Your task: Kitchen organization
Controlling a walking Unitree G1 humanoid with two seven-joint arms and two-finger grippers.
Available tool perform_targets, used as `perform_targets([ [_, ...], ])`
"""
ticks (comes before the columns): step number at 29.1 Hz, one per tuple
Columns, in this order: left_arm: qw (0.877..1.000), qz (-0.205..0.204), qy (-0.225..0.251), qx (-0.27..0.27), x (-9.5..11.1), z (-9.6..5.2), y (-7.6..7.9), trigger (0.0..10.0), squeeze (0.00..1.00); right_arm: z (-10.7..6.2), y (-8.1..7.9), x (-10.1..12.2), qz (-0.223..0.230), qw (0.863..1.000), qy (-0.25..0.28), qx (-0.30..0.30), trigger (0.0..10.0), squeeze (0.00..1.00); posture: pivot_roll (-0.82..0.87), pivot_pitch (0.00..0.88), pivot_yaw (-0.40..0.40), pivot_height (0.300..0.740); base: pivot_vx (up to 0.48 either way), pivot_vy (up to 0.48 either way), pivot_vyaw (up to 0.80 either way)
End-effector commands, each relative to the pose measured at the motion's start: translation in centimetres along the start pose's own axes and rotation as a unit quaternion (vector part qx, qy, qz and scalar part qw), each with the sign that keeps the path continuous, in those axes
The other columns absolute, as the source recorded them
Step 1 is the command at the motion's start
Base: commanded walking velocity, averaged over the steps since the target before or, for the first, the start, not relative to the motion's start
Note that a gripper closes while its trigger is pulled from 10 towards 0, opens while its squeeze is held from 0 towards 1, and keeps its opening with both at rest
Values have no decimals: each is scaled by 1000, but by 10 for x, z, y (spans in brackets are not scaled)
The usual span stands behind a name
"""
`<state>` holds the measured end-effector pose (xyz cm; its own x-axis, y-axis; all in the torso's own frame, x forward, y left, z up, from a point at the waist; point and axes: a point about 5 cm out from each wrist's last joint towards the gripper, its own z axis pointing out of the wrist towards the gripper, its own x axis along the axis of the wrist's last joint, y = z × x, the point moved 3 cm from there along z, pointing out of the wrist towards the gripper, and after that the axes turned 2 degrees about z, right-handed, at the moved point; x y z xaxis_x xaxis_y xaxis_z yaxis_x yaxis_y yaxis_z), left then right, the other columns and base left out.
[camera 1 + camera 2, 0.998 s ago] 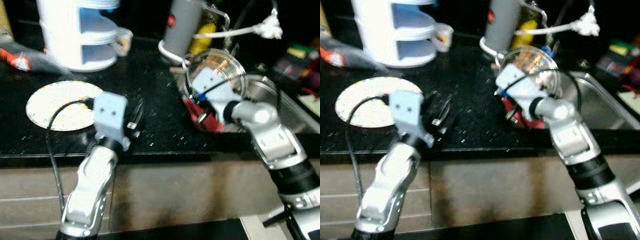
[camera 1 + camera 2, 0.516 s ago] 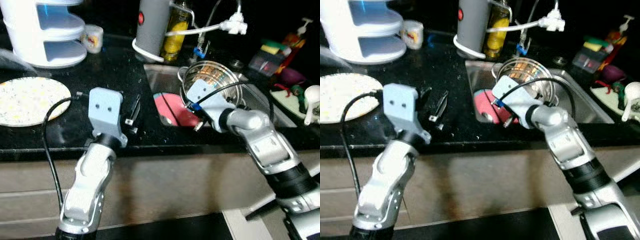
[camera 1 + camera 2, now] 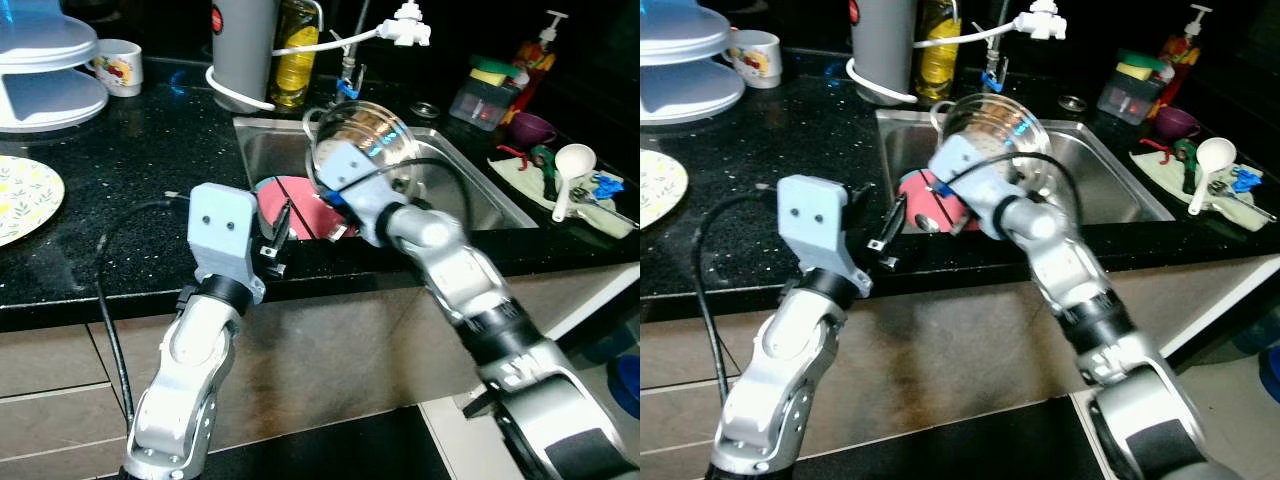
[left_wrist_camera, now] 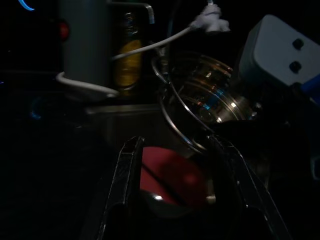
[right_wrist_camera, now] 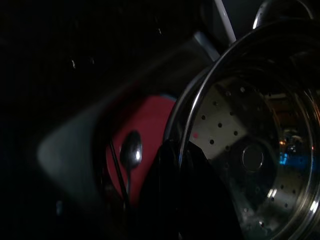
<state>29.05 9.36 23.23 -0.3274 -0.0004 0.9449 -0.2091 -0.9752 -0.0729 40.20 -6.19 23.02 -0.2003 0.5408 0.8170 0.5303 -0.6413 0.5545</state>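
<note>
My right gripper [image 3: 333, 212] is shut on the lower rim of a steel perforated colander [image 3: 368, 132], held tilted above the sink [image 3: 470, 190]. The right wrist view has the black fingers [image 5: 172, 185] clamped over that rim [image 5: 187, 120]. A red plate [image 3: 283, 194] lies in the sink with a spoon [image 5: 131, 152] on it. My left gripper [image 3: 278, 235] hovers open at the sink's front left corner, fingers pointing at the plate. In the left wrist view its gripper [image 4: 177, 145] frames the red plate [image 4: 167, 175] and colander [image 4: 205, 95].
On the black counter [image 3: 130, 230] are a patterned plate [image 3: 20, 195], a white tiered stand [image 3: 45, 70], a mug [image 3: 118, 68], a grey cylinder appliance [image 3: 240, 45] and an oil bottle [image 3: 297, 50]. Right of the sink are a sponge tub [image 3: 485, 95], a purple cup [image 3: 530, 128] and a white ladle [image 3: 570, 165].
The head view has swung right, so the whole scene slid left. The right gripper still holds the colander over the sink. The left gripper has come from the counter to the sink's corner.
</note>
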Motion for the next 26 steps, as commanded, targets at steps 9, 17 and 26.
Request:
perform_targets([
  [9,995,74,21,64,22,0,-46,10000,0,24,7,-3,-27,999,-10,-31,10000,0,190,70,-245,740,0,0,0],
  [17,988,117,25,92,33,-1,-75,10000,0,20,29,-23,4,995,-56,-85,10000,129,192,95,-232,740,0,0,0],
  [26,990,115,25,72,34,4,-66,10000,0,12,45,-21,53,992,-4,-119,10000,1000,191,87,-211,740,0,0,0],
])
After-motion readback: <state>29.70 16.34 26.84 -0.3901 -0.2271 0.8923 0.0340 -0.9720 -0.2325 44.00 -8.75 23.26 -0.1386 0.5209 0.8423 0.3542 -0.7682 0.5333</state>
